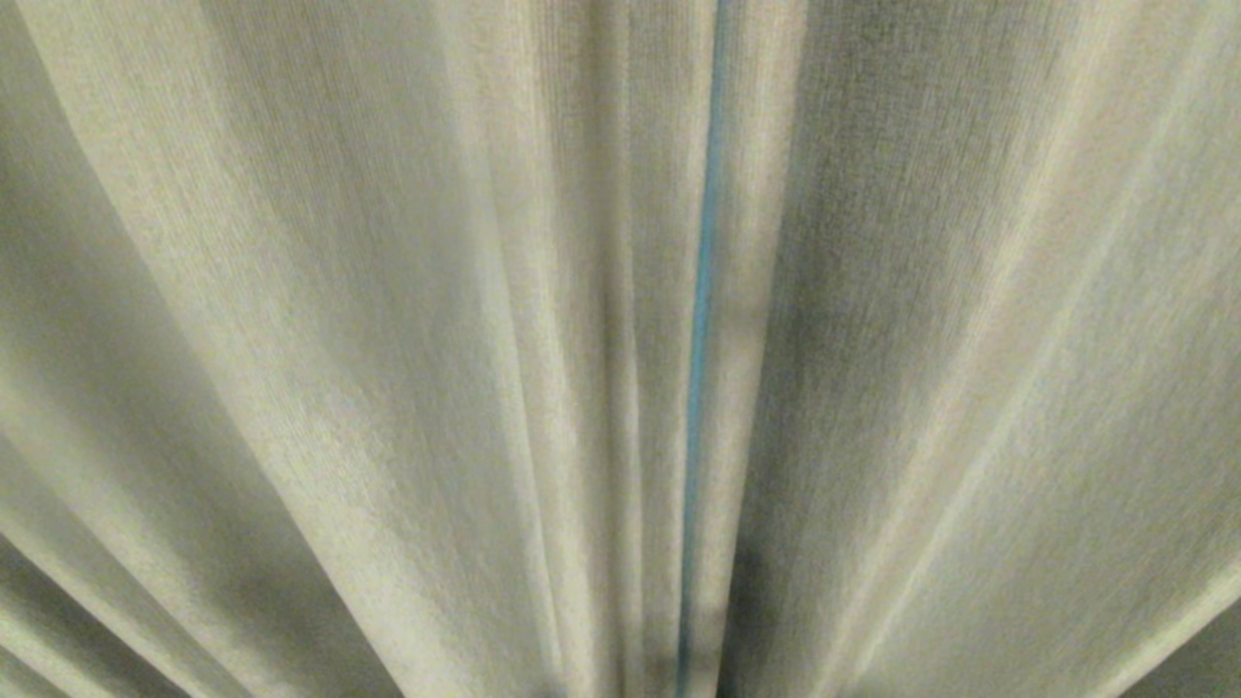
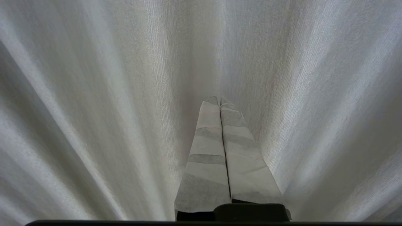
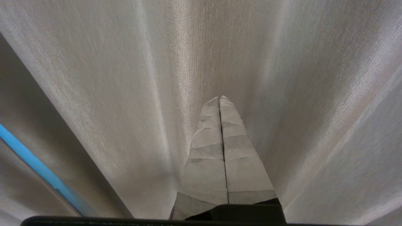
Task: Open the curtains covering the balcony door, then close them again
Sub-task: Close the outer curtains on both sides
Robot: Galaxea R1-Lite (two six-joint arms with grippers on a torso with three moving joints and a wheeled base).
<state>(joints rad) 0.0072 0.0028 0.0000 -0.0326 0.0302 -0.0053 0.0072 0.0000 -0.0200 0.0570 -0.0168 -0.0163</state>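
The beige-grey pleated curtains (image 1: 388,339) fill the whole head view, drawn together, with a thin blue slit (image 1: 700,320) where the two panels meet. The balcony door is hidden behind them. Neither arm shows in the head view. In the left wrist view my left gripper (image 2: 219,99) points at the curtain folds (image 2: 94,94), its tape-wrapped fingers (image 2: 207,150) pressed together with nothing between them. My right gripper (image 3: 219,98) is likewise shut and empty, facing the curtain fabric (image 3: 298,94). Whether either tip touches the cloth I cannot tell.
In the right wrist view a blue strip (image 3: 37,166) runs between two folds off to the side of the fingers. Only curtain cloth surrounds both grippers.
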